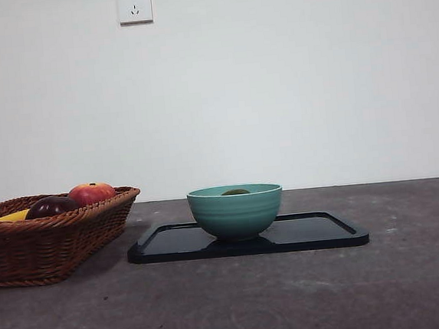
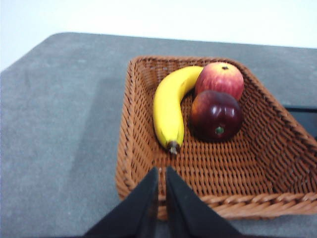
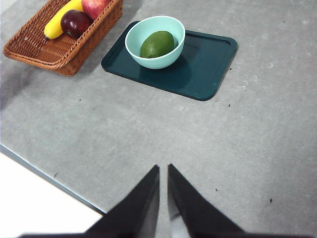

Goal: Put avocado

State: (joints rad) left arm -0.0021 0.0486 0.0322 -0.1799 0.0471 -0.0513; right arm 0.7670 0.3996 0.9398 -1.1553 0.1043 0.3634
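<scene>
Grey table (image 3: 257,148): you're seeing avocado (image 3: 157,44) sitting inside the bowl (image 3: 133,49). Left gripper (image 2: 161,173) and right gripper (image 3: 163,171) are both clenched, empty. Neither is at the bowl.

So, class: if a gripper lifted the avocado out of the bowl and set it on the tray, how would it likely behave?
The avocado looks smooth and rounded, so it may slip between narrow jaws. Being oval, it would probably roll on the flat tray. In the bowl its curved wall likely keeps it settled.
</scene>
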